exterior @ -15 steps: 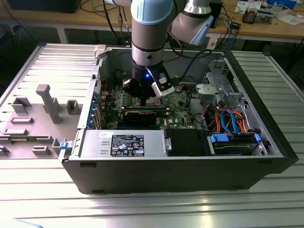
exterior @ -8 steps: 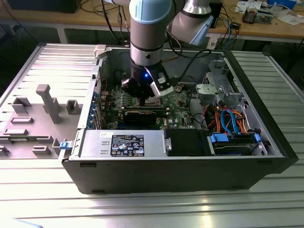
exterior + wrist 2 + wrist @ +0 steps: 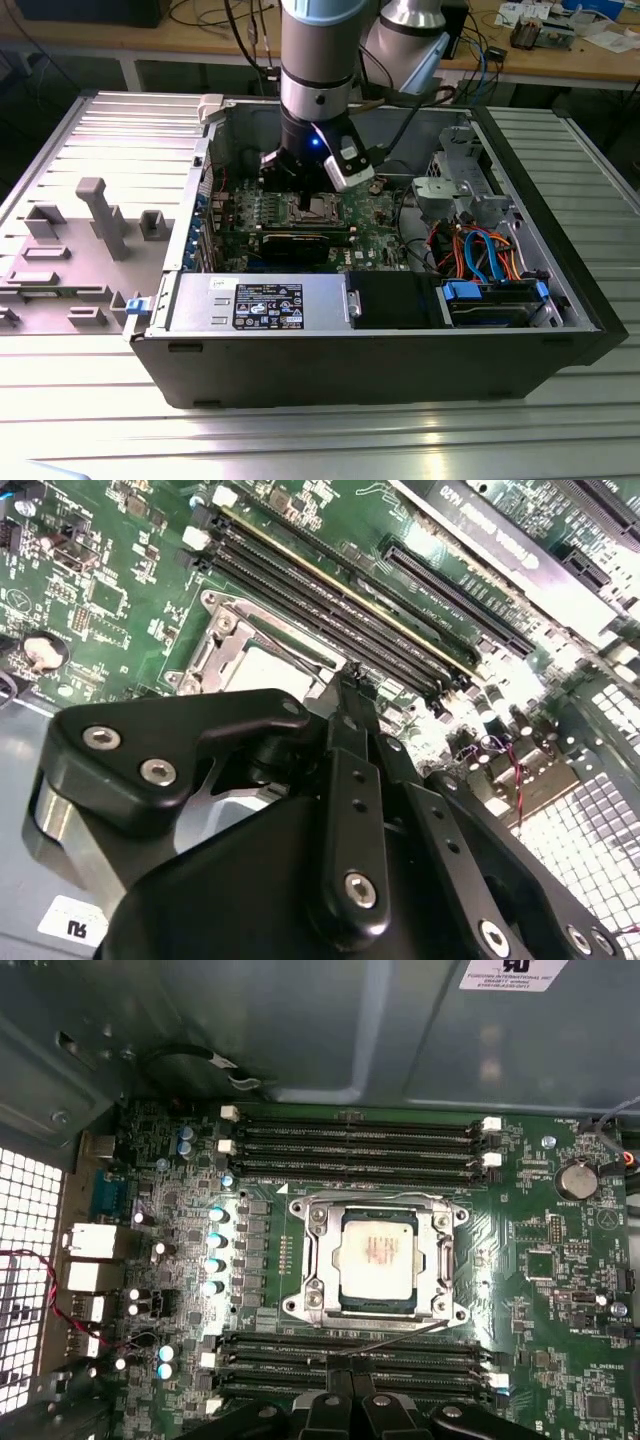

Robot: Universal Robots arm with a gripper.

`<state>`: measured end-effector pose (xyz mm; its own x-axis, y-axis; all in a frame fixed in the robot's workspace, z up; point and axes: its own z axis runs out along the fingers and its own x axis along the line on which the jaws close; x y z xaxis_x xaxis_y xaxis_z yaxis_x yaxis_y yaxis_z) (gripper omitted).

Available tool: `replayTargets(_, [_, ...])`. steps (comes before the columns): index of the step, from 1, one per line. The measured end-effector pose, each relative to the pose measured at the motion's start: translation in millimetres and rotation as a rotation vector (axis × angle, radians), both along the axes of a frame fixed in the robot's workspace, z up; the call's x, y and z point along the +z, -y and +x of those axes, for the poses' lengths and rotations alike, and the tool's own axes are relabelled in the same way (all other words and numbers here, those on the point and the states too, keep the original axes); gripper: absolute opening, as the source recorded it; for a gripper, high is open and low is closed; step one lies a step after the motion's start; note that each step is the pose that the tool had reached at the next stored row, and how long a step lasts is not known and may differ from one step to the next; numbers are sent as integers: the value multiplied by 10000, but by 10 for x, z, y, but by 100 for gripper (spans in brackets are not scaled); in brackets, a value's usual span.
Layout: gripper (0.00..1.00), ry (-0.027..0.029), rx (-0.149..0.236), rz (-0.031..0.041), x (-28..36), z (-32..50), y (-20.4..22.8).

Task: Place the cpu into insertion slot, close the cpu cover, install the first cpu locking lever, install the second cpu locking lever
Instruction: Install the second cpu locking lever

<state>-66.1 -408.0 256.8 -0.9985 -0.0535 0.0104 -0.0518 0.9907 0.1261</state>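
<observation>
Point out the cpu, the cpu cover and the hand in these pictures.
cpu (image 3: 378, 1251): first wrist view, middle of its silver top.
cpu cover (image 3: 316, 1260): first wrist view, one side bar of the frame around the chip.
hand (image 3: 350, 1385): first wrist view, between its black fingertips.

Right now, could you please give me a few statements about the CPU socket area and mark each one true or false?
1. The cpu sits in the insertion slot. True.
2. The cpu cover is swung up, away from the chip. False: it lies flat around it.
3. The gripper carries the chip. False: the chip is in the socket.
4. Memory slots run along two opposite sides of the socket. True.
</observation>
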Motion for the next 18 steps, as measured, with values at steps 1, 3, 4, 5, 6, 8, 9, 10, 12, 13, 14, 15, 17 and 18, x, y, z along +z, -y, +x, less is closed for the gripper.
replayTargets(1, [11, -7, 1, 13, -19, -3, 7])
replayTargets(3, [11, -6, 2, 93, -25, -39, 8])
replayTargets(4, [11, -6, 2, 169, -31, -81, 8])
replayTargets(5, [11, -6, 2, 179, -55, -87, 10])
replayTargets(6, [11, -6, 2, 180, -78, -87, 10])
replayTargets(8, [11, -10, 1, 179, -115, -88, 11])
replayTargets(9, [11, -10, 2, 179, -115, -88, 11])
replayTargets(10, [11, -9, 1, 180, -116, -88, 10])
replayTargets(12, [11, -10, 1, 180, -117, -88, 10])
replayTargets(13, [11, -9, 1, 180, -118, -87, 11])
replayTargets(14, [11, -10, 2, 180, -118, -87, 11])
replayTargets(15, [11, -9, 1, 180, -118, -87, 11])
replayTargets(17, [11, -9, 2, 180, -118, -87, 11])
replayTargets(18, [11, -9, 2, 181, -118, -87, 10])
